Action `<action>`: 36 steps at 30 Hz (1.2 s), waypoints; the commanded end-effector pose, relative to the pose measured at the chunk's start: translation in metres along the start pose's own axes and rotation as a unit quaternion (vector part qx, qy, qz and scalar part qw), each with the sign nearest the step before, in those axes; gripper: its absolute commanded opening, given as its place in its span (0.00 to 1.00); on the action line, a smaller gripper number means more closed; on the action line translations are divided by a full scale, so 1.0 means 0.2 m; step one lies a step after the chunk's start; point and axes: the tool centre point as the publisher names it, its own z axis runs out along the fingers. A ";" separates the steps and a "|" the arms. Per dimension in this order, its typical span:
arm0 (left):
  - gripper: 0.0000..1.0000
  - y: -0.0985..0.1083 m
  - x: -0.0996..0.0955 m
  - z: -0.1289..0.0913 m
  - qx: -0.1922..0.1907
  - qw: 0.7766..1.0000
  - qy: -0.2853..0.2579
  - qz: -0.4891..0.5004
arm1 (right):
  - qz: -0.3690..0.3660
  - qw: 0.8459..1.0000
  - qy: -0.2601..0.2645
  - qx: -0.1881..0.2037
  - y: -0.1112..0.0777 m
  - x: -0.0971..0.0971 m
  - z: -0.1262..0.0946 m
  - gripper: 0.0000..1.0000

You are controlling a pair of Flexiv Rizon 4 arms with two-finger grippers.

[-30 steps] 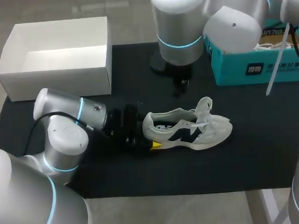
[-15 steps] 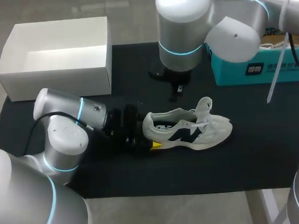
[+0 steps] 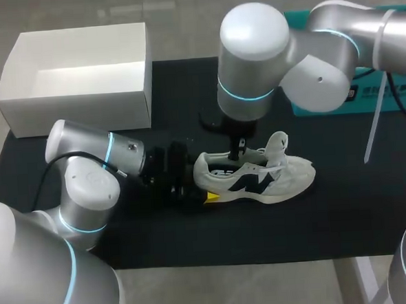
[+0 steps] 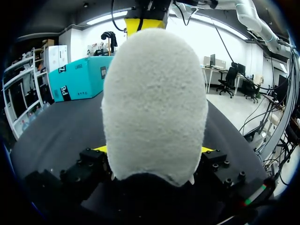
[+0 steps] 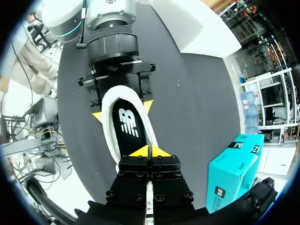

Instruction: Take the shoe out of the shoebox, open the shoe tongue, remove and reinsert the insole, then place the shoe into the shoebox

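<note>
White open cardboard box (image 3: 76,104) stands empty at far left. Beside it, the left gripper (image 4: 153,151) clamps the heel of the pale grey knit sneaker (image 3: 259,176), which sits upright on the black table mat (image 3: 331,213), so taking it out looks done. The right gripper (image 5: 149,151), fingers pressed together on nothing, hangs over the shoe's mouth. The black insole (image 5: 125,123) lies inside, so removal, reinsertion and boxing remain. A teal cardboard box (image 5: 232,173) stands rightmost.

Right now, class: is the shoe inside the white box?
No, the shoe lies on the black mat, well apart from the white box.
</note>
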 end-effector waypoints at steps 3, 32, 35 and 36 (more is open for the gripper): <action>0.00 0.00 0.00 0.00 0.000 1.000 0.000 0.000 | -0.006 1.000 0.014 0.003 0.01 0.00 0.07 0.00; 0.00 0.04 -0.01 0.00 -0.027 1.000 0.007 0.008 | -0.001 0.999 0.034 -0.002 0.04 0.01 0.10 0.00; 0.00 0.04 -0.01 0.00 -0.027 1.000 0.007 0.008 | -0.006 0.999 0.035 -0.003 0.04 0.01 0.11 0.00; 0.00 0.04 -0.01 0.00 -0.027 1.000 0.007 0.008 | -0.008 0.999 0.037 -0.003 0.04 0.01 0.12 0.00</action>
